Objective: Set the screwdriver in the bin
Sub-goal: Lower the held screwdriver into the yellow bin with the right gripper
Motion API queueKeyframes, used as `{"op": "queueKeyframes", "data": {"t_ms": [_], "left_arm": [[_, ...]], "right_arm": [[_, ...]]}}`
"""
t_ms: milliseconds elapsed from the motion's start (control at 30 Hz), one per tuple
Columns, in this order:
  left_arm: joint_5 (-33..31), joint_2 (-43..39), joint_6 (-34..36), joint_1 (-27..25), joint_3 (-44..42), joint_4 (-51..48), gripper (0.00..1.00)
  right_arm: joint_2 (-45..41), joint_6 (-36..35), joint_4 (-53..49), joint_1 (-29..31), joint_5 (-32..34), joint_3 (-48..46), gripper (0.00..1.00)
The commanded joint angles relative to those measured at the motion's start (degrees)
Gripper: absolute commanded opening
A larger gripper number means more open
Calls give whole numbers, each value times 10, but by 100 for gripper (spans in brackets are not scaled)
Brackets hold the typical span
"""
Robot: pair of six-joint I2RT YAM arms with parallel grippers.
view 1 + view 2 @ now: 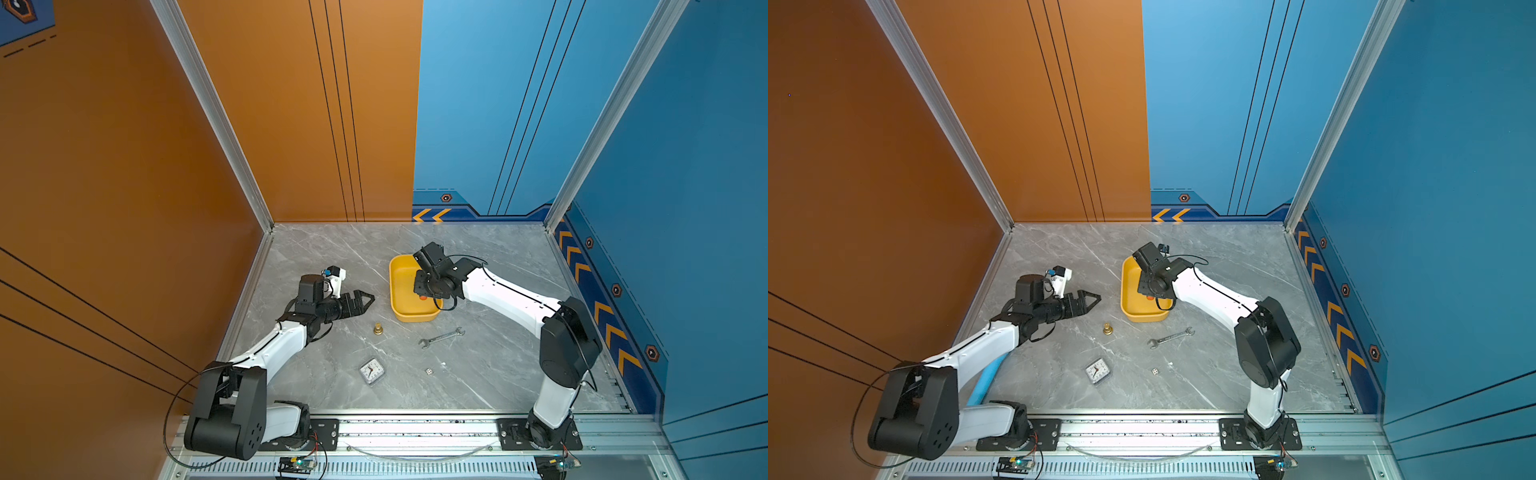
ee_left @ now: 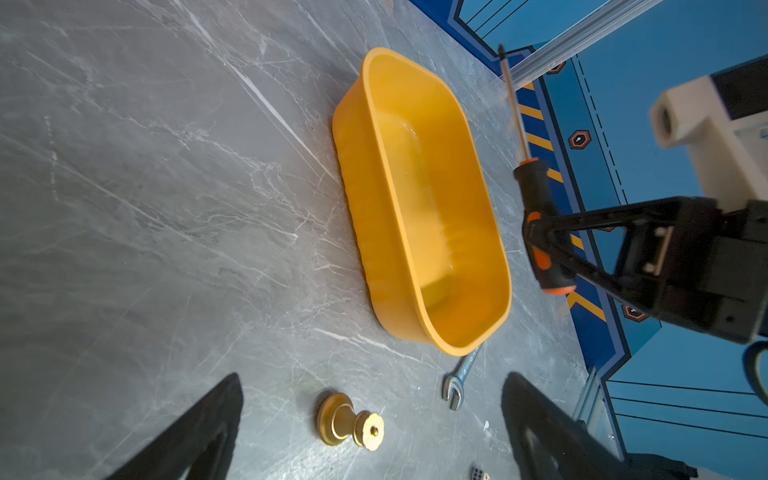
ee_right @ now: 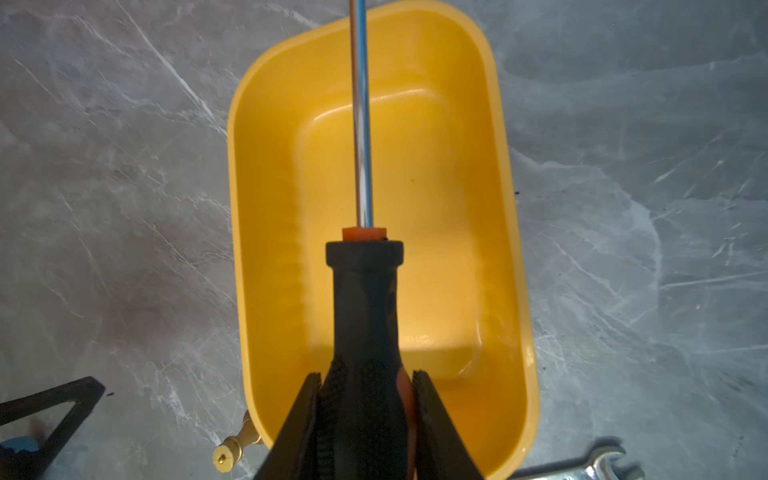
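The screwdriver (image 3: pixel 365 311) is pinched by the right gripper (image 3: pixel 365 380) above the bin (image 3: pixel 237 208); the left gripper (image 1: pixel 362 300) is spread.

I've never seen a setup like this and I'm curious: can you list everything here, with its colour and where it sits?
screwdriver: one, black handle with orange trim, silver shaft, held in the air over the bin
bin: one, yellow, on the table, nothing lying inside
wrench: one, silver, flat on the table in front of the bin
knob: one, brass-gold, on the table near the bin's front left corner
clock: one, white face, near side of the table
die: one, white, right of the clock
table: one, grey marble
left gripper: one, black, open, empty, left of the bin
right gripper: one, black, shut on the screwdriver's handle
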Motion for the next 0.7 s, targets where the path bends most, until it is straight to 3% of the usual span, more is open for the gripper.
{"op": "queueKeyframes", "data": {"t_ms": [0,667], "left_arm": [[13,5,4,5,9,7,98],[12,5,5,6,7,8,98]], "right_arm": [[21,-5,-39,10,-15,22,0],[105,-29,-44,0,-23,51,0]]}}
